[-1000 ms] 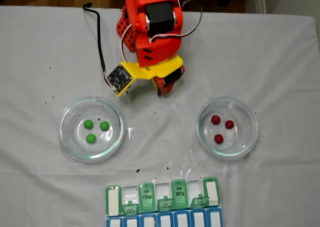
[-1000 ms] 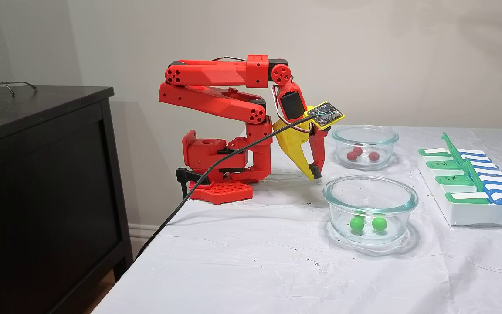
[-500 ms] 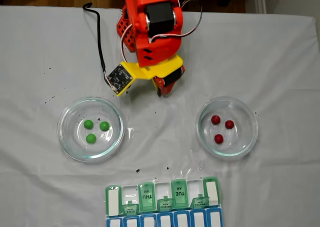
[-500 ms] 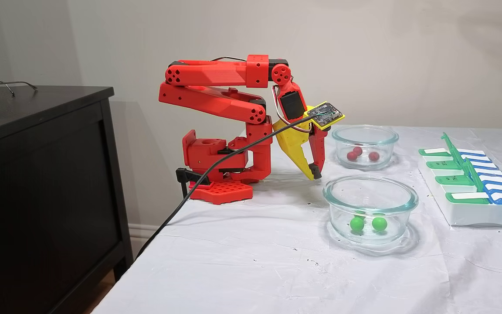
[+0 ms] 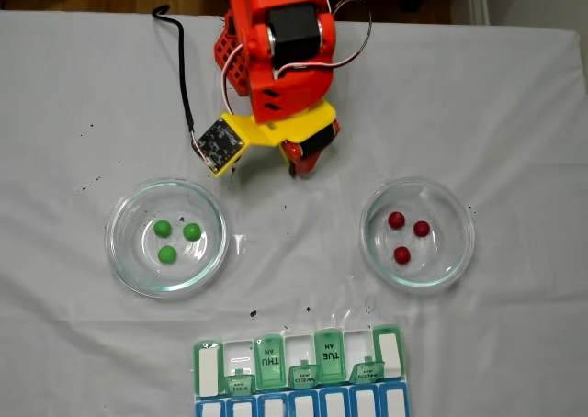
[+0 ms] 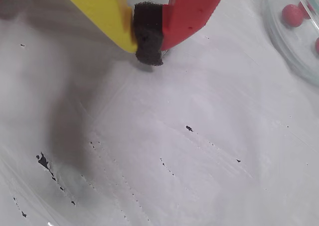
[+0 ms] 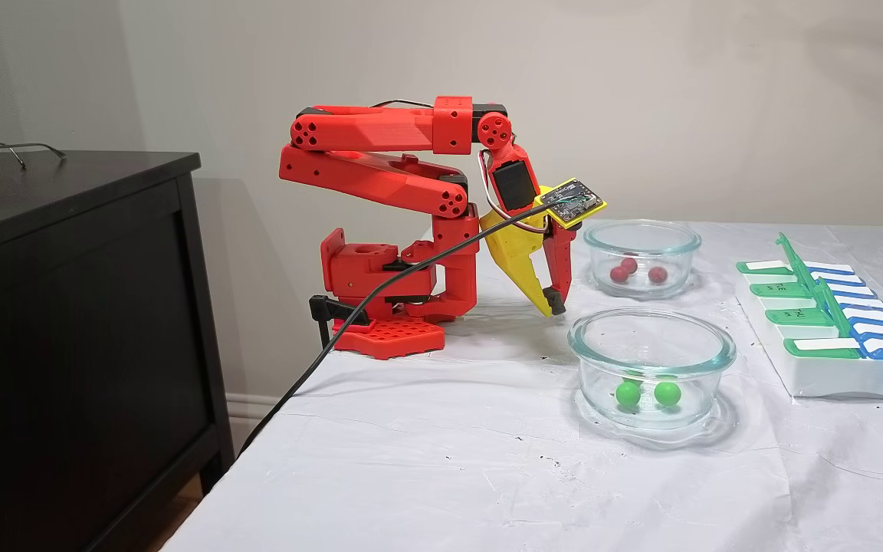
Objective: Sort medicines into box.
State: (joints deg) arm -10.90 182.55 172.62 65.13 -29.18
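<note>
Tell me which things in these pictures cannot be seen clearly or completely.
- Rectangular pill organizer with green lids: its blue row is cut by the bottom edge of a fixed view.
- Third bright green round pill: hidden behind the other green pills in a fixed view.
- Round clear glass dish of dark red pills: cut by the wrist view's right edge.

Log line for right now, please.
gripper shut, empty, above cloth | green pills in dish | red pills in dish | box unfilled

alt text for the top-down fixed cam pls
A red robot arm with its gripper shut sits at the top of a white table, holding nothing. Below it, one glass dish holds three green pills, another three red pills; a pill organizer lies at the bottom edge.
</note>
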